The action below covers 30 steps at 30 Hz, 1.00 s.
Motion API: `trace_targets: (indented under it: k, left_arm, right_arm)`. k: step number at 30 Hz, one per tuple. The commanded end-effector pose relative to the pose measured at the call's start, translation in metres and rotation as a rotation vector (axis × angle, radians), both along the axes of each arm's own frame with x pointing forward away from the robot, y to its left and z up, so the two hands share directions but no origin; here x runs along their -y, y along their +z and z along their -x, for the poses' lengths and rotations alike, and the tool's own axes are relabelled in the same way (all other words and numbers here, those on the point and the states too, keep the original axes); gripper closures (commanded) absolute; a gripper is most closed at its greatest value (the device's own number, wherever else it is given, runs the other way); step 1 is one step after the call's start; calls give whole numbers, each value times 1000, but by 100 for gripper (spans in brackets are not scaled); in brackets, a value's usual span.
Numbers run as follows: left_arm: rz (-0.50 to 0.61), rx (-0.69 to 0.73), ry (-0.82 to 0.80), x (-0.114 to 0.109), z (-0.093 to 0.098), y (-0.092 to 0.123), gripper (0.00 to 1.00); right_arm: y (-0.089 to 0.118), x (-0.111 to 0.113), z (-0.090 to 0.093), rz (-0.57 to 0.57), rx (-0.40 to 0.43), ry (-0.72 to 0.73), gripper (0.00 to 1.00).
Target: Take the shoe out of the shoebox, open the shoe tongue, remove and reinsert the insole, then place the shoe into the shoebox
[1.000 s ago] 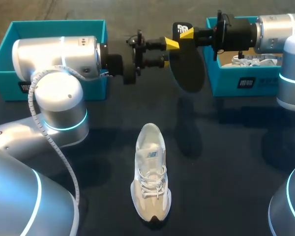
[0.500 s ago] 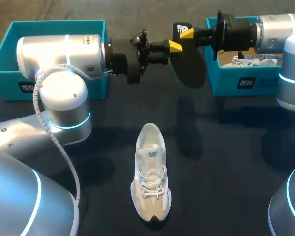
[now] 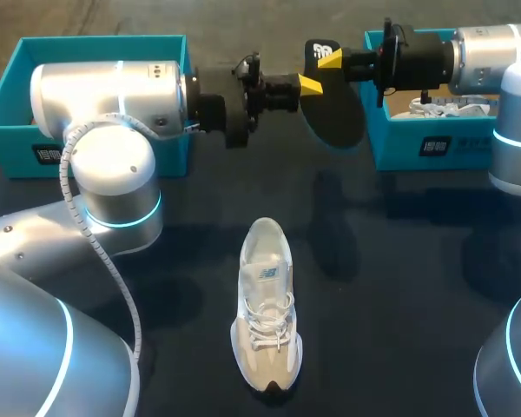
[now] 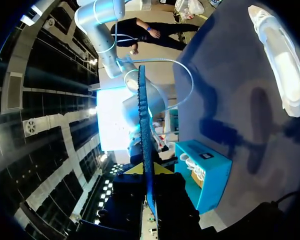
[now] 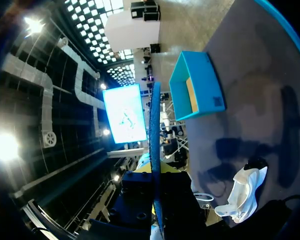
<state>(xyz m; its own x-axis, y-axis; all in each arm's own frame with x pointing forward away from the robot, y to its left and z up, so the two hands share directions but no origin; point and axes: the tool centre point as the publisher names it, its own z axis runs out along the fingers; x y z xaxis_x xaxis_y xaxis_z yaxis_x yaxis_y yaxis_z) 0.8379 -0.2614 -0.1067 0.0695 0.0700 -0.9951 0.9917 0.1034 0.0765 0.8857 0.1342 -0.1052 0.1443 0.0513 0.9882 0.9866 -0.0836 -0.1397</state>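
insole (image 3: pixel 334 117) hangs mid-air, right gripper (image 3: pixel 328 59) and left gripper (image 3: pixel 308 84) both clamped on one end; likely handover before reinserting into shoe (image 3: pixel 265 313).

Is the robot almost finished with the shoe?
About halfway. Done: the shoe is out on the table and its insole is removed. In hand: the left jaws and right jaws both grip the insole in the air. Left: put it back in, then the shoe goes into a box.
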Motion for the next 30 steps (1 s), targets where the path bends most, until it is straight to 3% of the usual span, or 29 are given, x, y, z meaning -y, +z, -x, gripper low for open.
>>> trace_targets:
  k: [1,9,11,12,20,30]
  left_arm:
    - [-9,0,-2,3,1,-1,100]
    - [-16,0,-17,4,5,-3,100]
    - [-16,1,-20,4,5,-3,100]
    - [-16,2,-20,3,5,-3,100]
    - [-20,0,-5,-13,12,-2,100]
    - [-16,-4,38,-60,14,-5,100]
  right_arm:
    - [0,-1,0,2,-2,0,100]
    - [0,1,0,5,4,-6,100]
    - [1,2,-1,25,-4,-5,58]
    - [1,2,-1,27,-4,-3,0]
    - [-7,5,6,36,-17,14,0]
    - [-27,-5,37,45,-18,66,0]
